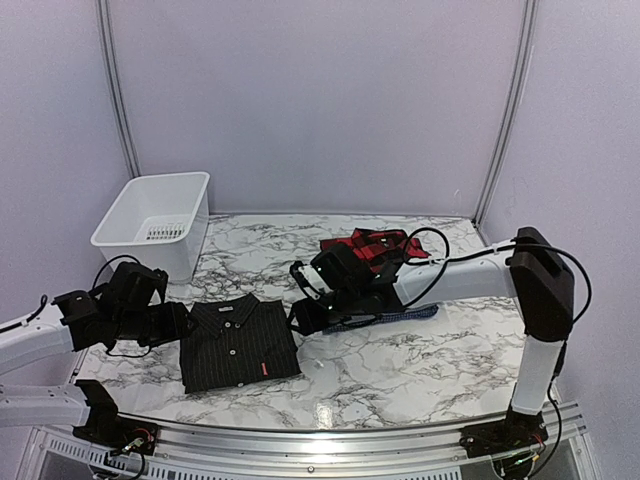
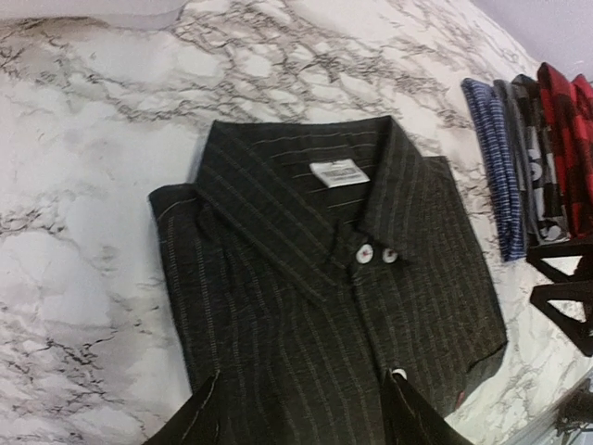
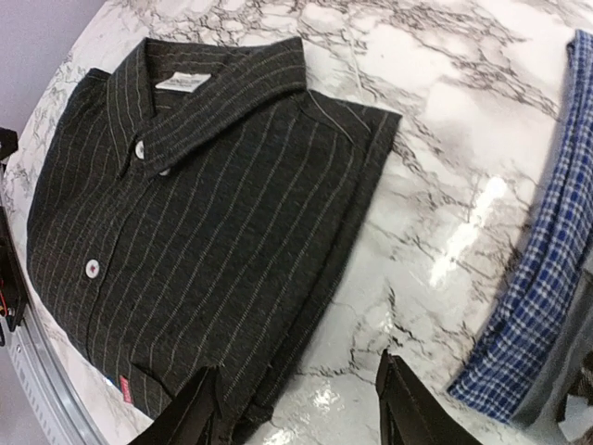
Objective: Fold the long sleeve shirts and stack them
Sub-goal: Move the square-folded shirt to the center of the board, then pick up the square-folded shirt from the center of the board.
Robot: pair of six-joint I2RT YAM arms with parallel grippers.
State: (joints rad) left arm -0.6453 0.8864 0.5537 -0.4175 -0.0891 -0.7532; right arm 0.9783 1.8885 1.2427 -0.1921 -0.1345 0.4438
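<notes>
The black pinstripe shirt [image 1: 238,342] lies on the bench [image 1: 400,370] as a neat rectangle. Its collar is up, the buttons are closed, and the sleeves are tucked out of sight, so I judge that the folding of this one is finished.

The left fingers [image 1: 178,325] stand at its left edge and the right fingers [image 1: 303,318] at its right edge. In each wrist view the two fingers are wide apart and hold nothing. Those of the left arm hang over the cloth. One finger of the right arm is above the shirt's border and the other above bare marble.

I think this placing on opposite sides is on purpose. If the shirt is taken from both edges together, the folds have less chance to fall open.

The other shirts lie just to the right, partly under the right arm. The blue checked shirt [image 1: 400,316] is nearest, a greyish shirt [image 2: 530,158] is beside it, and the red plaid shirt [image 1: 378,245] is beyond. The black shirt probably belongs on this pile next.

The white bin [image 1: 150,215] stands apart at the far left.
</notes>
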